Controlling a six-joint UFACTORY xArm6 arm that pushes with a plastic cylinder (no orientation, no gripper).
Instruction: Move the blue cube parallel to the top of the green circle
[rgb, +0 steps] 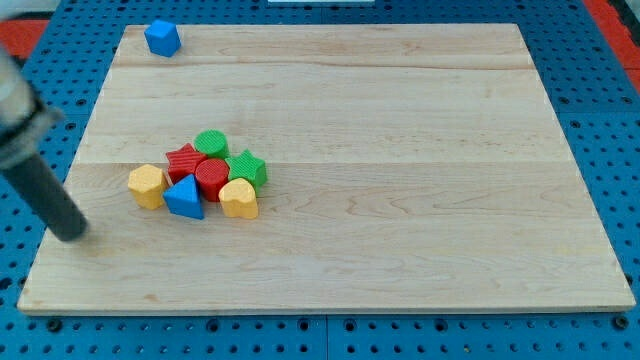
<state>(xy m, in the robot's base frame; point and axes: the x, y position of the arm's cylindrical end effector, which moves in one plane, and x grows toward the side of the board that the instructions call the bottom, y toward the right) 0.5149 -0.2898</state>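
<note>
Arm visible at scene left only as its end piece. Upper portion: pale grey, blurred, roughly cylindrical housing, cut off by the left edge. Below it a straight rod, dark charcoal to black, matte, uniform thickness, round in section. No cables, screws or markings can be made out; the blur hides fine detail. My tip (73, 236) is blunt and flat-ended, same dark colour as the rod, with no separate cap distinguishable.
</note>
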